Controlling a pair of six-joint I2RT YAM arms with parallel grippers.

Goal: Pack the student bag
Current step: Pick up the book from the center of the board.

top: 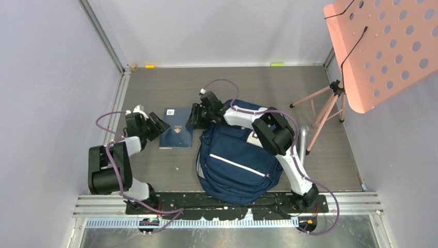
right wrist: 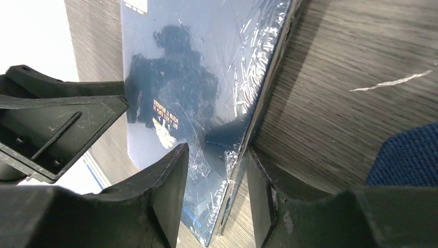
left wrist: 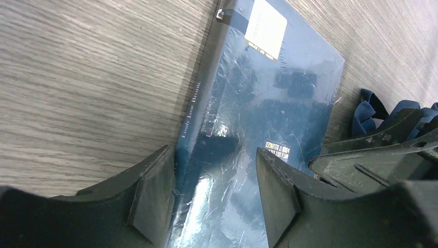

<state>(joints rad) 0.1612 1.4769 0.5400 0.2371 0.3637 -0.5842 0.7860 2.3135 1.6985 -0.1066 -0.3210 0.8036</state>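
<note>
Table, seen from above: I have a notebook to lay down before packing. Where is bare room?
Bare: the far strip of table between the book, the backpack and the back wall; the near patch between left arm, book and backpack. Crowded: the left hand and right hand straddle the book's edges; tripod legs stand right of the backpack.

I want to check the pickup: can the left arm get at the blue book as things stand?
Probably yes: the jaws of the left arm stand astride the spine edge of the book, and nothing blocks them.
</note>
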